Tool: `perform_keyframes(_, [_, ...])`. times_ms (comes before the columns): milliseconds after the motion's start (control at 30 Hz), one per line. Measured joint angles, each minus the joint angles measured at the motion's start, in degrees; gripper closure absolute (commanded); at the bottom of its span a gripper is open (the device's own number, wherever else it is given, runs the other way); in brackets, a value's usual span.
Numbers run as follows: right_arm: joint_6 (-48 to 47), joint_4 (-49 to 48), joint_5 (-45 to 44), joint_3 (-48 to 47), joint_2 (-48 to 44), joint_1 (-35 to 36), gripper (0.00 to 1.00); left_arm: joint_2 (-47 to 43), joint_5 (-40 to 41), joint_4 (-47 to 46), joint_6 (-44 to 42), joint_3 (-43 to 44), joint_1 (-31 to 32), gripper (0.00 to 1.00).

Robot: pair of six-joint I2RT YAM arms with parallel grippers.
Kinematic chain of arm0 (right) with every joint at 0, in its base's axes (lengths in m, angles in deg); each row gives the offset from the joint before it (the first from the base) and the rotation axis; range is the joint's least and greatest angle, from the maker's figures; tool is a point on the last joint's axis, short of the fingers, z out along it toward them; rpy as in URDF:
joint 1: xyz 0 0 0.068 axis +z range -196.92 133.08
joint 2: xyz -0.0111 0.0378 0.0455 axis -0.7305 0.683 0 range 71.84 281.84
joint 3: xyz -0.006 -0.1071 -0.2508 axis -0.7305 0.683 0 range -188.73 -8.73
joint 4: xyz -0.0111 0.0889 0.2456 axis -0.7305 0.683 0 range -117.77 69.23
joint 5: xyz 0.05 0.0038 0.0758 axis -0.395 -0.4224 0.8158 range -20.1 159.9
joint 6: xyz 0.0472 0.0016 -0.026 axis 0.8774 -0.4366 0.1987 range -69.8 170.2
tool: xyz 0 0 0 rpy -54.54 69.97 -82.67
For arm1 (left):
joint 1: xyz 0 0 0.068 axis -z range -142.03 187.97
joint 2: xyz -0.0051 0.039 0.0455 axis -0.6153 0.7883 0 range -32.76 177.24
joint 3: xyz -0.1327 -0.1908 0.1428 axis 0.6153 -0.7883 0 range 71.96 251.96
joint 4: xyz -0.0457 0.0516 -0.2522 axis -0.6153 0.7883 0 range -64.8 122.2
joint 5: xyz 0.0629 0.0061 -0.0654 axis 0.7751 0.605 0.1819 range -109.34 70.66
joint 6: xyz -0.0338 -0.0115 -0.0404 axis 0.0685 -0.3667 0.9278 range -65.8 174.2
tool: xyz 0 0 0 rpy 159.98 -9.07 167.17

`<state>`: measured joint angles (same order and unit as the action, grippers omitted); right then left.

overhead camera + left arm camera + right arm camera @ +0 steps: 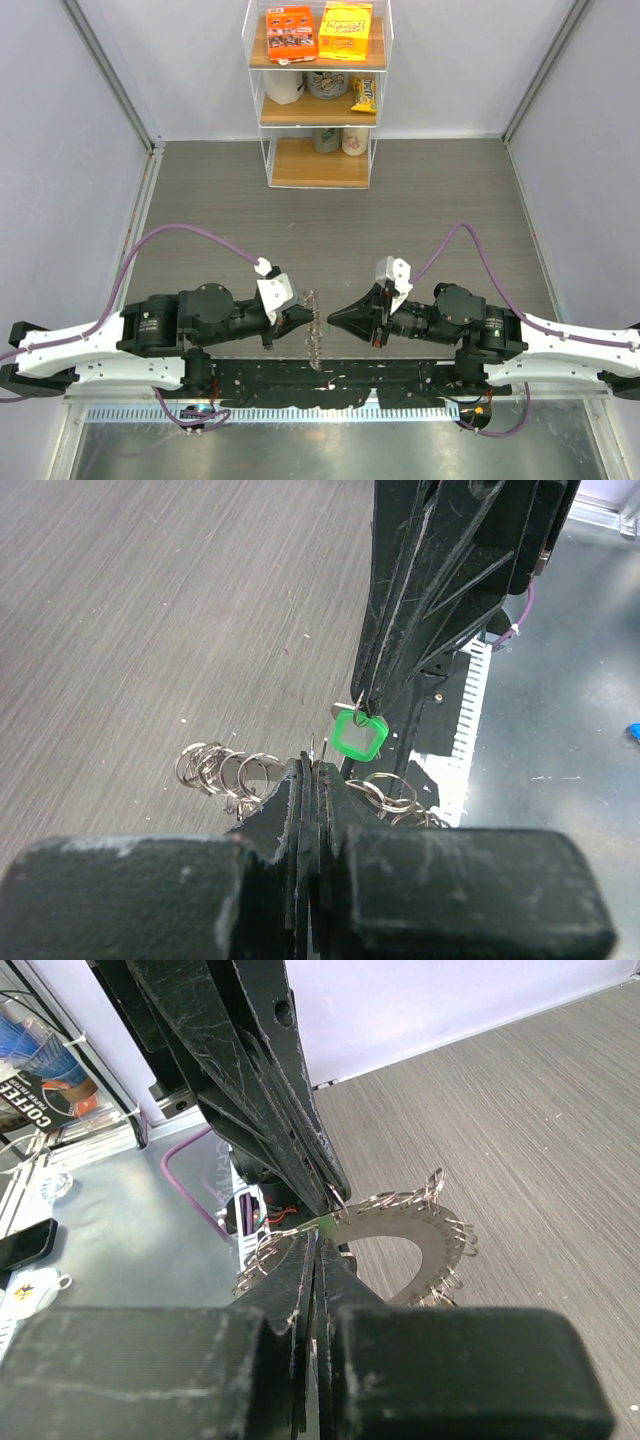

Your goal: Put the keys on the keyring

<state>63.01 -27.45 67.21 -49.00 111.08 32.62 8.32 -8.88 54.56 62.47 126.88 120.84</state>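
The keyring [316,330] hangs edge-on between both grippers above the table's near edge. It is a flat silvery ring plate [425,1235] with a hollow centre, hung with small wire loops [225,770]. My left gripper [305,318] is shut on its rim, jaws pressed together [315,770] over the thin metal edge. My right gripper [332,317] comes in from the opposite side, shut on a key with a bright green head [358,736]. The key sits just beyond the left jaws, touching or nearly touching the rim. Only a green glint shows past the right jaws [322,1245].
A white-framed wooden shelf unit [318,90] with snack packets and cups stands at the back wall. A black mat [330,380] and a white slotted strip [300,412] run along the near edge. Purple cables loop off both arms. A dark phone [25,1243] lies on the metal bench.
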Motion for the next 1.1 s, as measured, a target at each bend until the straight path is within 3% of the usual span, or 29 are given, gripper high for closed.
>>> perform_keyframes(1100, [3.9, -6.2, 0.2, 0.7, 2.4, 0.0, 0.94, -3.3, -1.6, -3.0, -1.2, -2.2, 0.0, 1.0])
